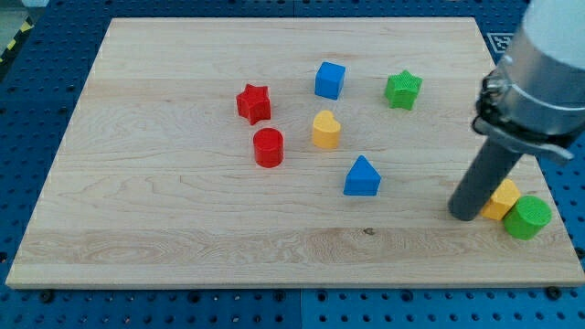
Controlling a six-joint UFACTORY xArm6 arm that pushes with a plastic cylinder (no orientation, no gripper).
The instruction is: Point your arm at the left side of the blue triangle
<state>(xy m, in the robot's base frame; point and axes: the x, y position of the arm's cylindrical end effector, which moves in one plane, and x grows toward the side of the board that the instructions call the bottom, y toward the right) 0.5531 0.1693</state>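
We see the scene in bright, even light from above, so the pale wooden table [183, 210] shows its grain clearly and has no strong glare. The shadows are soft and short: a faint one lies close under the blue triangle [362, 177] and under the red cylinder [269, 147]. The blocks are in sharp focus, but the large grey arm [548, 55] at the view's right looks slightly blurred.

A pale wooden table [183, 219] lies before me on a blue perforated base [27, 119], with what may be yellow-black tape [14, 41] at the view's top left.
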